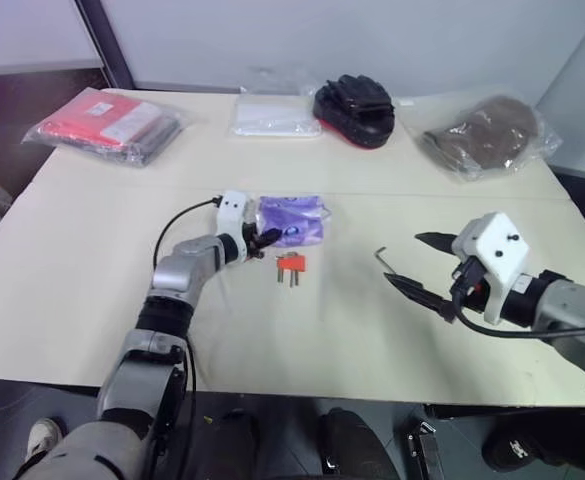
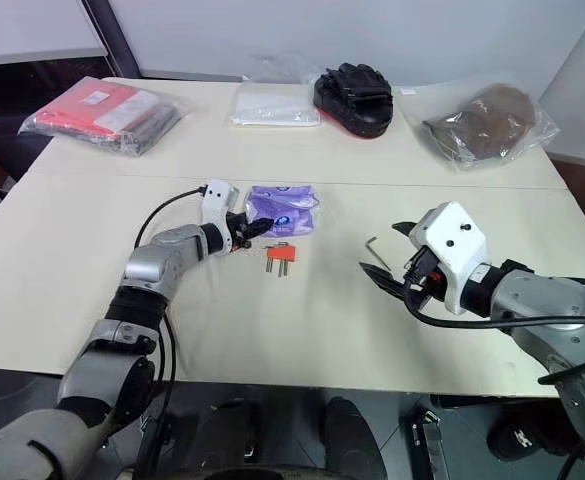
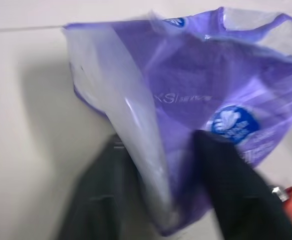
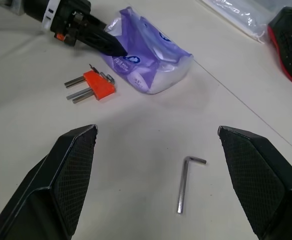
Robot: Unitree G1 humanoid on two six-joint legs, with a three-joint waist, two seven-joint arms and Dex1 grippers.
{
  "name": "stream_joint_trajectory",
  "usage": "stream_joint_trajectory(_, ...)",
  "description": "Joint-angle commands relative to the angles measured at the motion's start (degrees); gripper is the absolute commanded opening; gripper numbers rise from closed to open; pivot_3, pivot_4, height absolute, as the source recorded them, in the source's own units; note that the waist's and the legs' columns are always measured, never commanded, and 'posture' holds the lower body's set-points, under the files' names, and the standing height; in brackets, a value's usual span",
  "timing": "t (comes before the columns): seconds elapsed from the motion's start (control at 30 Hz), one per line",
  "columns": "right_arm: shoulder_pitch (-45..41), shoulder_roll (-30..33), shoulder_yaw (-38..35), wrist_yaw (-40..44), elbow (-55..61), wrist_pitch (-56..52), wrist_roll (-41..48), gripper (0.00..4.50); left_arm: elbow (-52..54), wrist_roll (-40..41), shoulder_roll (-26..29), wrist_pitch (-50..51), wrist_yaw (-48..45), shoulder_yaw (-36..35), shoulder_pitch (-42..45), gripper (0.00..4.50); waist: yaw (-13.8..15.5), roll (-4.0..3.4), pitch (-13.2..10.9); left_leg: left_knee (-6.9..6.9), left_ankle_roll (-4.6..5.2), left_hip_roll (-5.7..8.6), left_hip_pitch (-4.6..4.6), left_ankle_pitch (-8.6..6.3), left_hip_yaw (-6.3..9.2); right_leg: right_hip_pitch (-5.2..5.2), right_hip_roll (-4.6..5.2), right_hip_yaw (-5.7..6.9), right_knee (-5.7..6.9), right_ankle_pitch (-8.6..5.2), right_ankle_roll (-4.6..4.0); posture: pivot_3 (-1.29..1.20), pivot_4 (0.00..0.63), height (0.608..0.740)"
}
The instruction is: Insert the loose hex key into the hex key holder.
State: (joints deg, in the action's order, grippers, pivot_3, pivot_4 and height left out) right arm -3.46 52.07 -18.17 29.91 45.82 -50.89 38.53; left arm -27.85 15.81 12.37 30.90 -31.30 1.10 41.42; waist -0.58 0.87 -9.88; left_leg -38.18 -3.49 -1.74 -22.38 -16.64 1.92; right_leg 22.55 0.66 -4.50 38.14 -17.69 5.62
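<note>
Head views: the key (image 1: pixel 381 256) lies loose mid-table, toward the right edge, just ahead of the partly open right gripper (image 1: pixel 420 263). The holder (image 1: pixel 291 264) sits well apart, nearer the centre.

Left wrist view: the left gripper (image 3: pixel 185 187) pinches the packet (image 3: pixel 195 95) (not the holder), which could drag it over the holder.

Right wrist view: the key (image 4: pixel 184 184) lies flat and thin; closing fingers (image 4: pixel 71 170) could skid it away.

purple packet (image 3: pixel 195 100) | white print | reads "XS"
</note>
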Motion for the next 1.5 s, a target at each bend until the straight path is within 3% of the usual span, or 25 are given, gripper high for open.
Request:
stream_joint_trajectory(0.03, -0.48, -0.43, -0.58, -0.46, 1.35, 0.31, 0.24, 4.06, 0.44, 0.26, -0.31, 1.47, 1.96, -1.82, -0.04, 0.2, -0.01, 0.0, 0.01, 0.0, 0.0, 0.0, 0.01, 0.0, 0.0, -0.01, 0.0, 0.0, 0.0, 0.0, 0.0, 0.0, 0.15, 0.74)
stream_joint_trajectory(0.07, -0.48, -0.47, -0.47, -0.52, 1.35, 0.31, 0.27, 4.06, 0.82, 0.52, -0.51, 1.87, 2.86, -2.57, -0.33, 0.04, -0.02, 0.0, 0.01, 0.0, 0.0, 0.0, 0.02, 0.0, 0.0, -0.02, 0.0, 0.0, 0.01, 0.0, 0.0, 0.0, 0.15, 0.74)
stream_joint_trajectory(0.27, -1.07, -0.77, 0.85, -0.64, 0.87, 0.49, 0.1, 4.06, 3.4, 2.5, -1.73, 0.0, 11.71, -10.24, -0.87, 0.04, -0.34, 0.01, 0.01, 0.0, 0.0, -0.02, 0.03, 0.0, 0.0, 0.0, -0.01, -0.01, 0.01, 0.02, 0.02, 0.0, 0.15, 0.74)
stream_joint_trajectory(0.5, -3.06, -1.38, 3.98, -0.02, -0.64, 1.26, -0.65, 4.06, 2.17, 1.06, 2.2, -8.51, 37.93, -27.07, 0.94, 0.04, -0.22, 0.06, -0.01, 0.01, 0.0, -0.06, -0.02, 0.0, -0.01, 0.1, 0.01, -0.02, 0.06, 0.03, 0.03, 0.0, 0.15, 0.74)
stream_joint_trajectory(0.77, -5.45, -1.61, 7.14, 1.49, -3.21, 2.58, -2.0, 4.06, -2.96, -1.07, 9.94, -12.77, 51.28, -35.53, -1.44, 0.04, 0.57, 0.16, 0.05, -0.02, -0.01, 0.02, -0.05, 0.01, -0.03, 0.08, 0.16, 0.02, 0.04, 0.07, 0.11, 0.0, 0.15, 0.74)
stream_joint_trajectory(0.97, -6.03, -1.93, 7.79, 1.91, -3.55, 2.73, -2.41, 4.06, -3.68, -1.26, 10.95, -13.41, 54.88, -36.61, -3.24, 0.04, 1.34, 0.2, 0.05, -0.02, -0.02, 0.01, -0.06, 0.01, 0.0, 0.08, 0.16, 0.07, 0.03, 0.07, 0.11, 0.0, 0.15, 0.74)
stream_joint_trajectory(1.07, -5.89, -2.04, 7.66, 2.04, -3.32, 2.52, -2.47, 4.06, -3.16, -1.36, 10.69, -14.23, 56.82, -36.91, -4.23, 1.17, 1.22, 0.22, 0.07, -0.02, -0.02, 0.0, -0.05, 0.01, -0.01, 0.08, 0.17, 0.07, 0.03, 0.07, 0.11, 0.0, 0.15, 0.74)
stream_joint_trajectory(1.27, -5.25, -2.03, 7.33, 2.02, -2.92, 2.36, -2.57, 4.06, -1.29, -3.31, 11.18, -16.19, 58.48, -35.07, -5.3, 4.36, 1.16, 0.23, 0.07, -0.02, -0.02, -0.01, -0.05, 0.01, -0.02, 0.1, 0.16, 0.07, 0.05, 0.08, 0.1, 0.0, 0.15, 0.74)
stream_joint_trajectory(1.5, -4.45, -1.83, 7.26, 2.27, -2.84, 2.43, -2.67, 4.06, 10.05, -6.2, 10.3, -19.32, 52.03, -27.49, -5.67, 4.44, 1.33, 0.26, 0.09, -0.02, -0.03, 0.01, -0.07, 0.02, -0.01, 0.07, 0.19, 0.08, 0.04, 0.08, 0.1, 0.0, 0.15, 0.74)
